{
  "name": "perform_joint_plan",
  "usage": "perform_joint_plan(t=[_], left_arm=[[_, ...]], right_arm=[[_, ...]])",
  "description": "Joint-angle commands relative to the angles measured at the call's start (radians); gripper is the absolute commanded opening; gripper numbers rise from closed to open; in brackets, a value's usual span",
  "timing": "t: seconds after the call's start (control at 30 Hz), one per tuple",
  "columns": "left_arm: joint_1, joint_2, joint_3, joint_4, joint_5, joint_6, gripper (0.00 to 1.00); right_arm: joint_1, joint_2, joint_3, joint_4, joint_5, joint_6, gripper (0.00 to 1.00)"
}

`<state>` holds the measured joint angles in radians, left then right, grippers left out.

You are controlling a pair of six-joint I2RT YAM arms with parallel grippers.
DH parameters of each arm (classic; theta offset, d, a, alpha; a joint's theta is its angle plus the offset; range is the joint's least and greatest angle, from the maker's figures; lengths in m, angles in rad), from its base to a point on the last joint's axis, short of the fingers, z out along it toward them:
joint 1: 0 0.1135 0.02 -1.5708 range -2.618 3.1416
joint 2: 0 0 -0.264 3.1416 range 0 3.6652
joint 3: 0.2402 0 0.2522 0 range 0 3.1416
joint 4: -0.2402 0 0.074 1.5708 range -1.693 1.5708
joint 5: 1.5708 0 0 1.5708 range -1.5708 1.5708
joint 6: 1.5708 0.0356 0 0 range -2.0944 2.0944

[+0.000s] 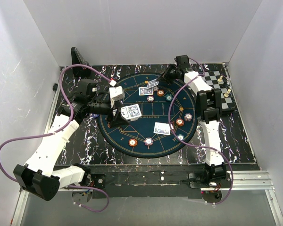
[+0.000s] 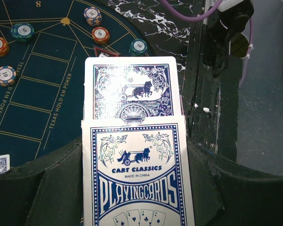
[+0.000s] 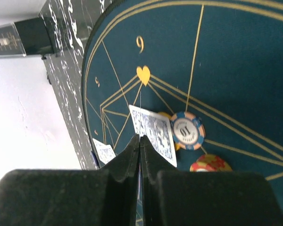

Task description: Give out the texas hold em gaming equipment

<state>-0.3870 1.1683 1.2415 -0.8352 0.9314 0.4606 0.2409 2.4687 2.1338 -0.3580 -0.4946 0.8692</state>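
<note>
**Top view.** The left gripper [image 1: 119,111] is over the left part of the round mat [image 1: 141,125]. It holds the card box [image 1: 130,112], long axis roughly left-right, free end toward the mat's centre. The right gripper [image 1: 166,75] is at the mat's far rim, holding one card tilted up, just beside one loose card [image 1: 149,88]. Chips [image 1: 179,122] are scattered on the mat. The chessboard [image 1: 217,87] sits at far right.

**Left wrist view.** The card box [image 2: 139,174] has its printed face up, long axis running straight away from the wrist. A blue-backed card [image 2: 132,87] sticks out of its far end, pointing toward the chips [image 2: 100,34]. The fingers [image 2: 42,197] clamp both long sides and are closed on the box.

**Right wrist view.** The right gripper [image 3: 140,141] has its jaws pressed together, with only a thin seam between them. The tips hold a card seen edge-on, above a blue-backed card [image 3: 153,132] lying slantwise on the mat [image 3: 236,56]. A striped chip [image 3: 188,131] lies just beside the card.
</note>
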Motion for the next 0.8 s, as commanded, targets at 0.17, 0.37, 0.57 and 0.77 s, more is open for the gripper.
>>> perform_joint_plan(t=[0.17, 0.37, 0.57, 0.77], left_arm=[[0.010, -0.053, -0.011, 0.011, 0.035, 0.007, 0.38], [0.010, -0.036, -0.014, 0.027, 0.037, -0.004, 0.38], [0.011, -0.007, -0.007, 0.039, 0.053, -0.003, 0.38], [0.011, 0.013, -0.001, 0.041, 0.055, 0.021, 0.39]], right_arm=[[0.026, 0.078, 0.147, -0.013, 0.070, 0.004, 0.61], [0.028, -0.049, 0.059, -0.095, 0.119, -0.041, 0.85], [0.047, -0.417, -0.201, -0.137, 0.140, -0.067, 0.88], [0.113, -0.845, -0.510, -0.113, 0.062, -0.101, 0.89]])
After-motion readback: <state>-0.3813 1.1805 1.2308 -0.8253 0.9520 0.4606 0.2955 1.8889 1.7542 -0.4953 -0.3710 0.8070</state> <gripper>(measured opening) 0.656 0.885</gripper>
